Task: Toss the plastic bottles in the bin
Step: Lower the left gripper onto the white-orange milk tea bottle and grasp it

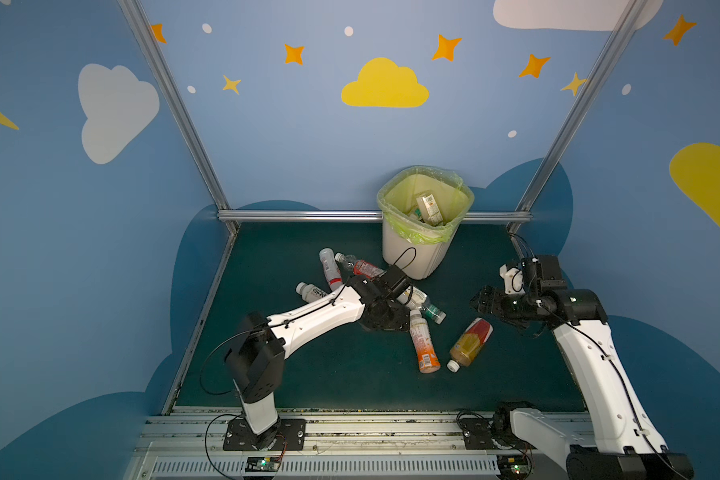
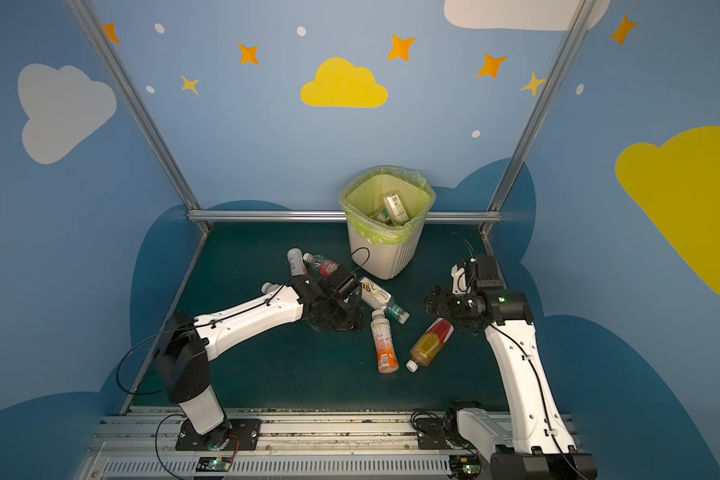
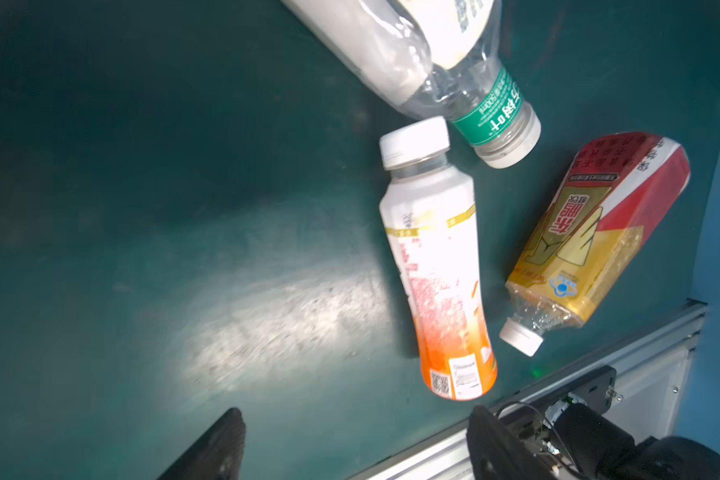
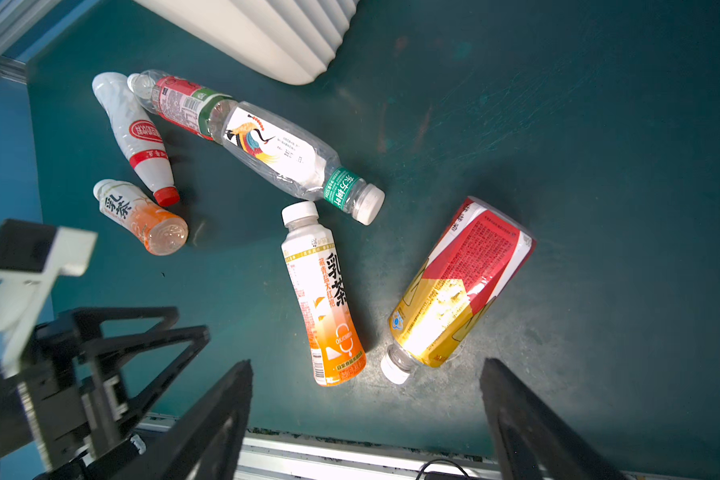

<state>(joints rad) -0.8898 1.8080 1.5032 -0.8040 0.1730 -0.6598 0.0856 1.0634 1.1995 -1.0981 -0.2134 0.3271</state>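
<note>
The white bin [image 1: 408,253] [image 2: 375,253] with a yellow-green liner stands at the back of the green mat, and bottles [image 1: 429,210] lie inside it. Several plastic bottles lie on the mat: a white-orange one [image 1: 422,343] [image 3: 437,257] [image 4: 325,295], a red-and-yellow one [image 1: 472,338] [image 3: 599,224] [image 4: 462,286], a clear green-necked one [image 1: 422,303] [image 4: 283,153], a red-labelled one [image 1: 362,266], a milky red-capped one [image 1: 329,266] and a small one [image 1: 310,291]. My left gripper [image 1: 385,322] [image 3: 356,436] hangs open and empty beside the white-orange bottle's cap. Above and right of the red-and-yellow bottle, my right gripper [image 1: 481,303] [image 4: 366,374] is open and empty too.
Aluminium rails run along the mat's back edge [image 1: 300,215] and front edge [image 1: 350,419], with slanted posts at both back corners. Blue walls close in the sides. My left arm's wrist [image 4: 80,353] shows in the right wrist view, close to the cluster of bottles.
</note>
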